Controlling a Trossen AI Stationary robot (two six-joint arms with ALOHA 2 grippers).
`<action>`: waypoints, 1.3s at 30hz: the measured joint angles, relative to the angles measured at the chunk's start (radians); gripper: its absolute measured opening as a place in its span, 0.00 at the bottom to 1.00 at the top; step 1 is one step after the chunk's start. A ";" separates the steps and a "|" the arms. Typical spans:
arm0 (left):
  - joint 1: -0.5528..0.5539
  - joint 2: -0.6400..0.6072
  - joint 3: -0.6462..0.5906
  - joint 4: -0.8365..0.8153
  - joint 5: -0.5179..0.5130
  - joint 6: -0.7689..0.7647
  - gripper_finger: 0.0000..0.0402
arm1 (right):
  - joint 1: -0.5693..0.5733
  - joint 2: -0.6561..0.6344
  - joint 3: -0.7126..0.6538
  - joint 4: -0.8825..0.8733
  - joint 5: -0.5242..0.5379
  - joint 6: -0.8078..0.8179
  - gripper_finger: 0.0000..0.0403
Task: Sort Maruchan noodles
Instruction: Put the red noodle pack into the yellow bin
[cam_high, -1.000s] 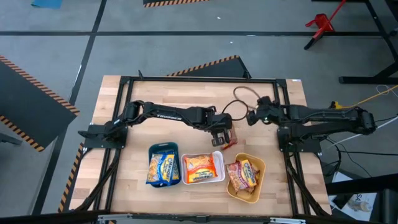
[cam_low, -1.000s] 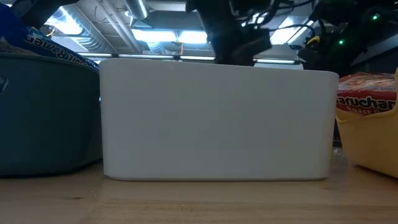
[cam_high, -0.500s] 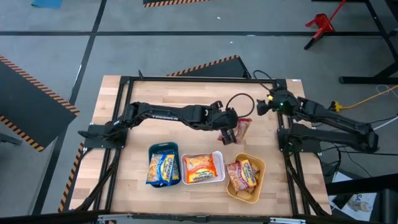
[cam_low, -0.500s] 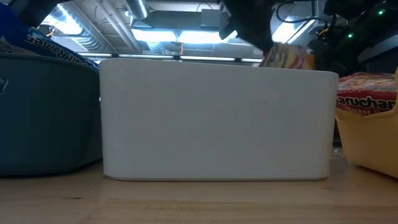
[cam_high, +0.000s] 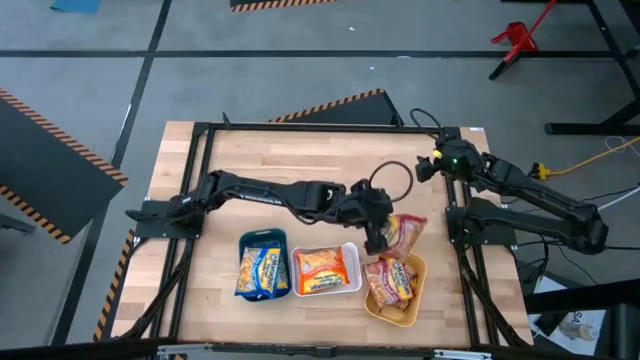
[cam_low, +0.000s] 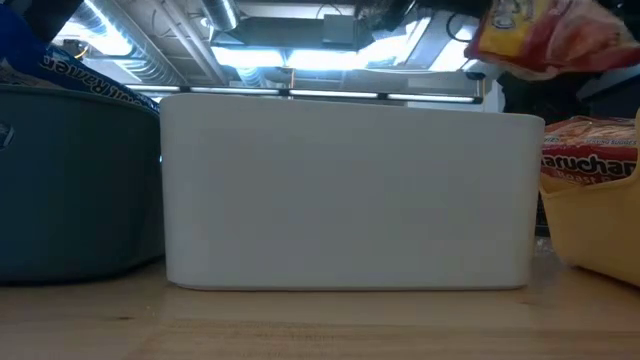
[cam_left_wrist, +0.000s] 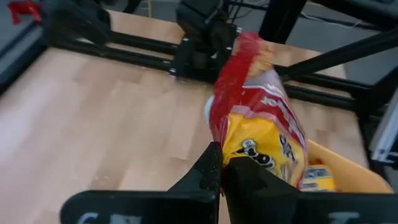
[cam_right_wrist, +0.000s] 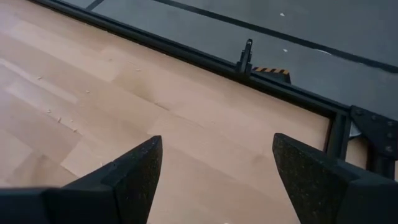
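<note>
My left gripper (cam_high: 381, 234) reaches across the table and is shut on a dark red Maruchan packet (cam_high: 406, 232), which hangs above the far rim of the orange tray (cam_high: 419, 268). In the low view this packet (cam_low: 548, 34) floats high at the right. More packets lie in the trays: blue ones (cam_high: 262, 270) in the teal tray (cam_high: 243, 243), an orange one (cam_high: 320, 268) in the white tray (cam_high: 352, 252), and red ones (cam_high: 391, 280) in the orange tray. My right gripper (cam_high: 422, 172) waits, open, near the table's far right corner. My left gripper pinches the red packet between its two fingers (cam_left_wrist: 211, 167) at one edge, by the yellow label with the smiling face. The packet is lifted clear of the table and stands out beyond the fingertips, its crimped red end (cam_left_wrist: 247, 55) farthest from them.
The three trays stand in a row along the table's near edge; in the low view the white tray (cam_low: 350, 200) fills the middle. A black frame (cam_high: 320, 127) borders the table. Bare wood (cam_high: 270, 155) lies on the far half, as under my right gripper (cam_right_wrist: 214, 168).
My left gripper has carried the red packet up off the table, then toward the near right, over the orange tray's far rim. In the low view the packet rose from behind the white tray to high at the right. My right arm drew back toward the far right corner.
</note>
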 joint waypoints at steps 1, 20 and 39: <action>-0.007 0.002 0.000 0.002 0.001 -0.015 0.00 | -0.002 0.000 0.000 0.000 0.000 -0.003 0.73; -0.141 0.129 -0.002 0.227 0.014 -0.314 0.00 | -0.006 0.001 0.000 -0.006 -0.011 -0.030 0.73; -0.095 0.219 -0.001 0.254 0.257 -0.443 0.00 | -0.005 0.003 0.000 -0.005 -0.017 -0.031 0.73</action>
